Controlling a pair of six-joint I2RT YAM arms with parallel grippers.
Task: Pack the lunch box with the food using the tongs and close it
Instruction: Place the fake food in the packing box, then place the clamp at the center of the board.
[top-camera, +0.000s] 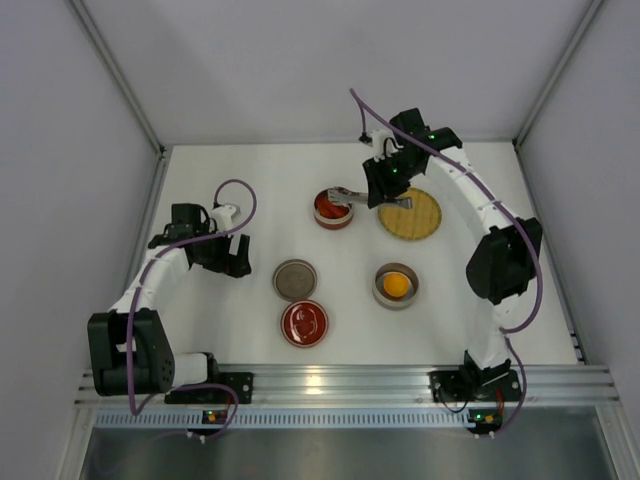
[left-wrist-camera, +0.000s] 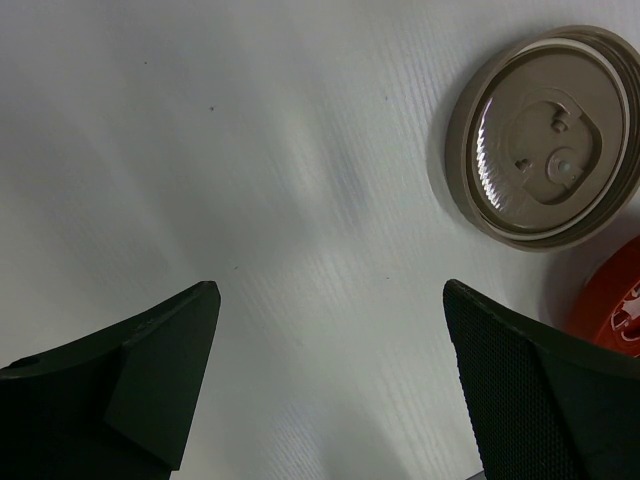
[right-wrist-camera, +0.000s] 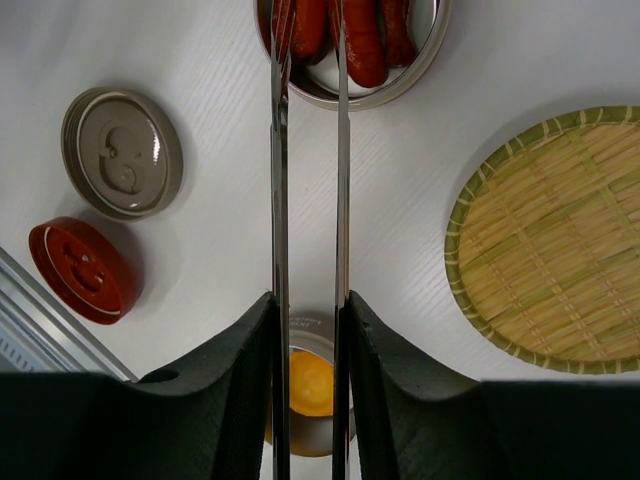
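My right gripper (right-wrist-camera: 309, 297) is shut on the slim silver tongs (right-wrist-camera: 280, 200), one finger pressed on each arm. The tongs' tips reach into a metal bowl (right-wrist-camera: 425, 62) among the red food pieces (right-wrist-camera: 362, 42); I cannot tell whether they pinch one. From above, the right gripper (top-camera: 383, 190) and tongs (top-camera: 350, 194) sit beside that bowl (top-camera: 333, 222). A round orange-yellow piece (top-camera: 396, 285) lies in a second bowl (top-camera: 380, 297). A red round lid and a grey-brown lid (top-camera: 295, 280) rest side by side. My left gripper (left-wrist-camera: 330, 290) hangs open over bare table near the grey-brown lid (left-wrist-camera: 550, 135).
A round woven bamboo plate (top-camera: 410, 213) lies right of the red-food bowl, partly under my right wrist. White walls enclose the table on three sides. The aluminium rail (top-camera: 340, 380) with both arm bases runs along the near edge.
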